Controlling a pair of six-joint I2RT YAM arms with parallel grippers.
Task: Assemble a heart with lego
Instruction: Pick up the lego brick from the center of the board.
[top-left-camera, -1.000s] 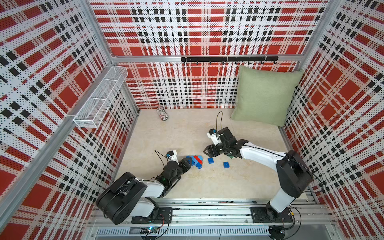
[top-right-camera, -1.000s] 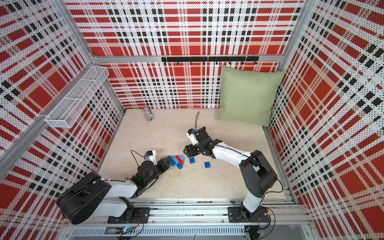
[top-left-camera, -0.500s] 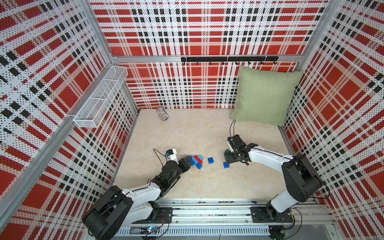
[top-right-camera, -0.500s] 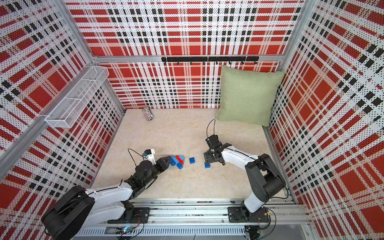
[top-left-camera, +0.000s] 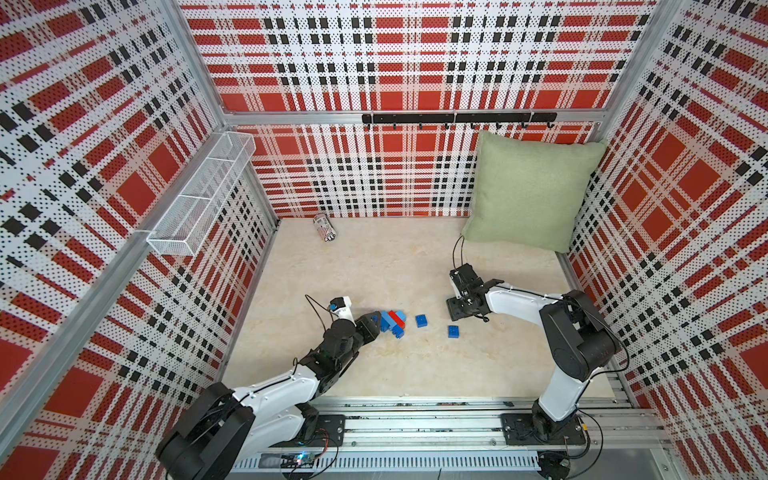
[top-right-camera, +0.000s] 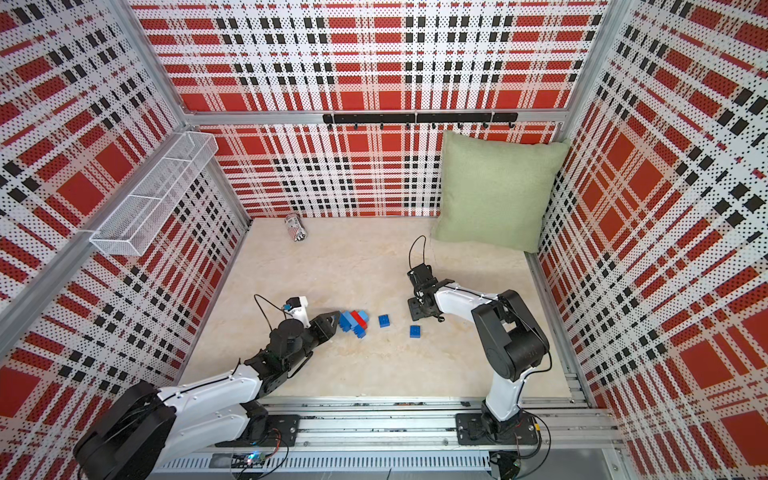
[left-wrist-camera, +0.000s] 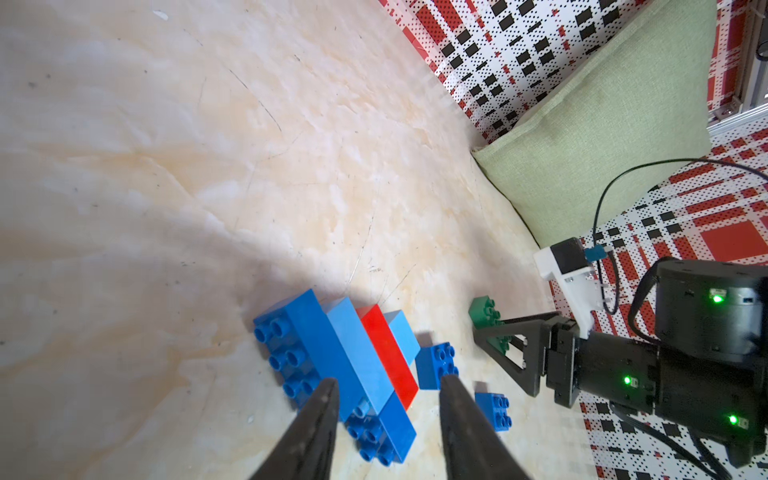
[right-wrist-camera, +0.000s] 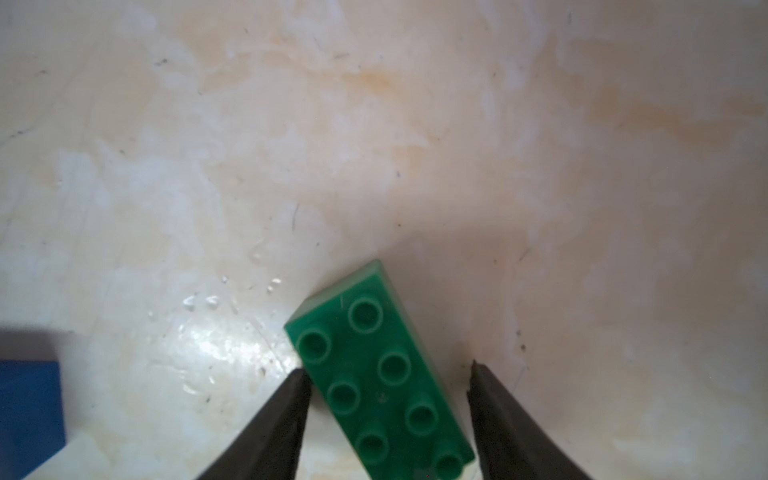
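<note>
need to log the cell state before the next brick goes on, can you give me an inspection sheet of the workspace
surface: beige tabletop, faint scuffs
job's things: blue-and-red cluster, part built; two loose blue bricks beside it; green brick apart, studs up
clutter: striped can on its side at the back; green pillow leaning in the back corner
grippers: left gripper, jaws apart at the cluster's end, grip unclear; right gripper, jaws open astride the green brick
cables: wrist cable loops, clear of the bricks
surroundings: plaid walls, mesh basket, hook rail
</note>
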